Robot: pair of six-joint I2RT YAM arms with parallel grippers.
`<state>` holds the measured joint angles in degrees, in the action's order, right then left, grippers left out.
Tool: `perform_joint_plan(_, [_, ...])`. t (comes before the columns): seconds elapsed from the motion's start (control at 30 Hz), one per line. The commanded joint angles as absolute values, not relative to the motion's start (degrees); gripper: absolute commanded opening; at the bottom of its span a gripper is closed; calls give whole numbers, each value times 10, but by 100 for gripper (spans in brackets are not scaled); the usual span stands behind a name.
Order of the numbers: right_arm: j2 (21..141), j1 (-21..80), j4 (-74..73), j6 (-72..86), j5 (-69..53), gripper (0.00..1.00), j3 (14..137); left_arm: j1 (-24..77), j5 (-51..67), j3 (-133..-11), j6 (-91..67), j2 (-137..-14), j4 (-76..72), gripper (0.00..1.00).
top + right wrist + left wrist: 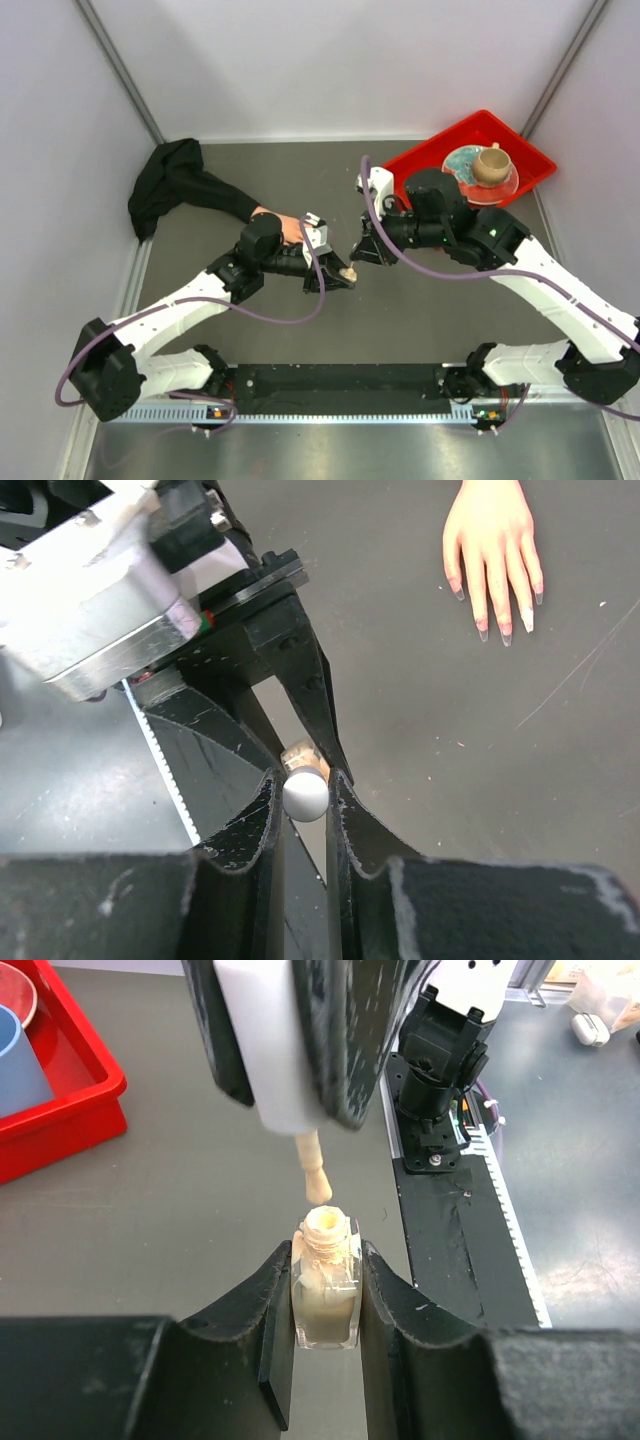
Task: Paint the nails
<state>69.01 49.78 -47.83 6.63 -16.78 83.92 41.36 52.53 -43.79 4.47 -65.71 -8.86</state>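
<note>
On the grey table, the nails tip the fingers of the mannequin hand, which lies flat, back upward, its black sleeve trailing toward the far-left corner. Near it, the left gripper is clamped on the small bottle, now uncapped. The right gripper pinches the white cap, with its brush hanging just above the bottle's neck. Trouble would likely come on the carry. A loaded brush could drip on the table, and with nails so tiny, a slight misaim would smear polish onto the skin. The left arm, crowding the hand, narrows the approach.
</note>
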Motion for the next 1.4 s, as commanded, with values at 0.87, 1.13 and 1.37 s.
perform_joint_plan(0.87, [676, 511, -440, 74, -149, 0, 807, 416, 517, -468, 56, -640, -95, 0])
perform_joint_plan(1.13, [660, 512, -442, 72, -142, 0, 807, 416, 513, -471, 59, -646, -91, 0])
perform_joint_plan(1.37, [655, 512, -438, 77, -148, 0, 799, 416, 512, -473, 59, -648, -88, 0])
